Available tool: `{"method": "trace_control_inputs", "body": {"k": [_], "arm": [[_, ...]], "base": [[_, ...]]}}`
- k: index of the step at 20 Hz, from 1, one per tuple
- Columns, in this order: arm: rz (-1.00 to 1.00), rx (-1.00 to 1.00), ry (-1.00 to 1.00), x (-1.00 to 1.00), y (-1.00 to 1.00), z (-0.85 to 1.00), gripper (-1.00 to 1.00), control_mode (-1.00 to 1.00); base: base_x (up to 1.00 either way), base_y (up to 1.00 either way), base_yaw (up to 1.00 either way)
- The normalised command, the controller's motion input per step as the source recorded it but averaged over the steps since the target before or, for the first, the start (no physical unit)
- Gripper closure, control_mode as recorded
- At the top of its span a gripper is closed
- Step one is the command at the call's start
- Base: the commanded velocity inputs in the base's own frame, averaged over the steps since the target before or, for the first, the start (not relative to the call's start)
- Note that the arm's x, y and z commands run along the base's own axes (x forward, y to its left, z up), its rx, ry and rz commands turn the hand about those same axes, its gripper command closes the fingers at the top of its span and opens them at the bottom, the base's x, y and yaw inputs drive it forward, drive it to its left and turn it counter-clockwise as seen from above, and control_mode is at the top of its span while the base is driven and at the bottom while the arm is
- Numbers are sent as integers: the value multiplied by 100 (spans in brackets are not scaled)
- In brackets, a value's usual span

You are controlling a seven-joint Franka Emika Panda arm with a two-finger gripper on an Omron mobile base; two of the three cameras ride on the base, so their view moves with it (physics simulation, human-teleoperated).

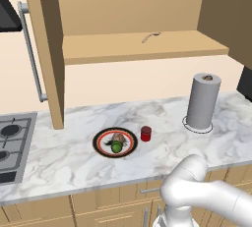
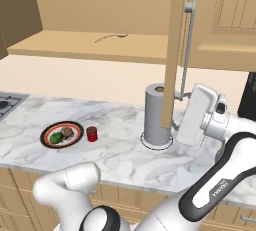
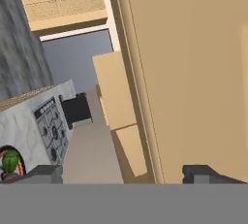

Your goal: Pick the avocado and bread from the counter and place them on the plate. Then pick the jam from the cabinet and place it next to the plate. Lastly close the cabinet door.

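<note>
On the table, the plate already carries both foods: the avocado sits toward its near edge and the bread lies just behind it, the two touching or nearly so. From the right base camera the same pair shows on the plate, green ball beside brown roll. Just beside the plate, on its stove-far side, stands the jam, upright on the marble and apart from the rim. So the first two parts of the job look finished: avocado and bread plated, jar out of the cabinet and set next to the plate. The cabinet shelf looks bare apart from a thin curved mark I cannot identify.

What remains, by my reading, is the last step. The cabinet door stands swung out, edge-on to the right base camera, its silver bar handle just in front of the robot's hand. The gripper is close to the door's broad wood face, which rises along the hand camera's right side; its jaws are spread wide and hold nothing. A grey paper-towel roll stands on the table just beside the door's lower edge and could be near the sweep of the arm when the door is pushed shut.
</note>
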Motion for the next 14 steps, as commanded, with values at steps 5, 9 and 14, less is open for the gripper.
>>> {"method": "trace_control_inputs", "body": {"k": [5,9,14], "arm": [[0,0,-4,0,0,27,-100,-100],[0,-1,-5,0,5,11,-100,-100],[0,-3,-4,0,16,1,-100,-100]], "base": [[0,0,0],[0,0,0],[0,0,0]]}}
